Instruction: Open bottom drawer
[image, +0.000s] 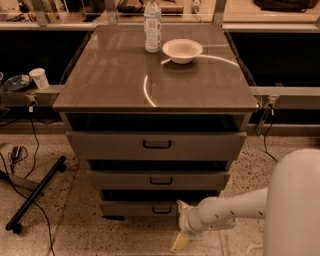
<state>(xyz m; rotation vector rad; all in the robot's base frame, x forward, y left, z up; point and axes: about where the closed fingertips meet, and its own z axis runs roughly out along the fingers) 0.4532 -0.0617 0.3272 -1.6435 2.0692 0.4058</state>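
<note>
Paper cup (39, 78) on left ledge | bottle (152, 25) upright at rear of cabinet top (115, 75) | bottom drawer (130, 209) lowest of 3 fronts, near floor | bowl (182, 50) just right of bottle | gripper (177, 225) low at bottom drawer's right end, fingers (180, 242) spread apart, grasping nothing.

No legible text, even on floor-level claw (180, 225)

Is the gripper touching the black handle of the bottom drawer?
Apart. The camera view shows the gripper right of the handle of the bottom drawer, with bare drawer front between them.
</note>
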